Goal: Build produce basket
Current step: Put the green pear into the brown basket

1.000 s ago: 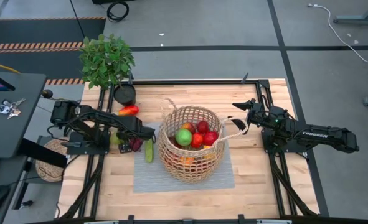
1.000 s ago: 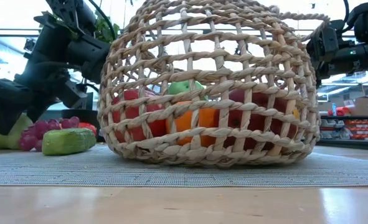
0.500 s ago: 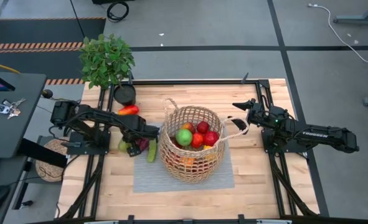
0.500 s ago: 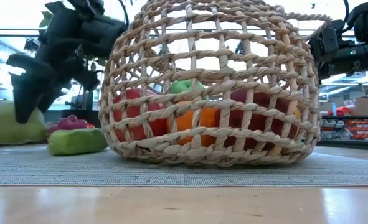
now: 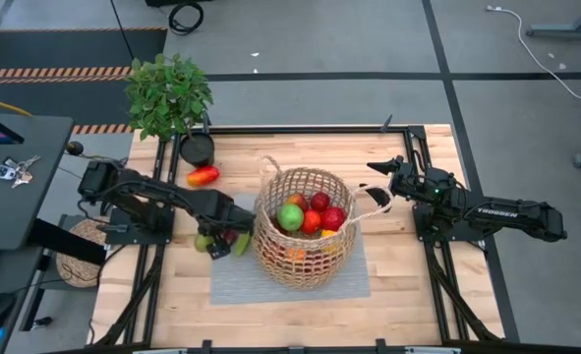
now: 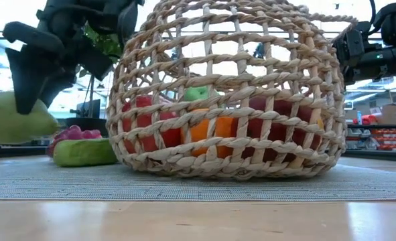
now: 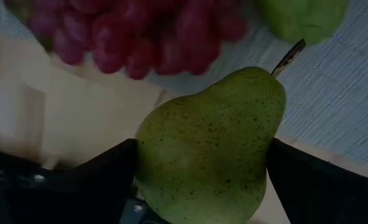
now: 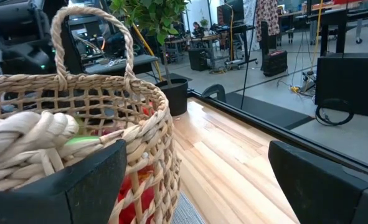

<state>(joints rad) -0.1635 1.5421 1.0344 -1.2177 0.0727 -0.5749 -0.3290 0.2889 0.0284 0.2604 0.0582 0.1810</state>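
Two grippers show: the left gripper (image 7: 196,186) grasps the pear (image 7: 208,143) just left of the basket (image 5: 303,228), above the grapes (image 7: 134,31) and cucumber (image 6: 84,152) on the mat (image 5: 290,280), while the right gripper (image 5: 377,192) waits with fingers spread around the basket's right handle (image 5: 374,205).

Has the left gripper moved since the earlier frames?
Yes. The left gripper, closed around the pear, has shifted toward the basket and lifted the pear off the table, judged by the low view.
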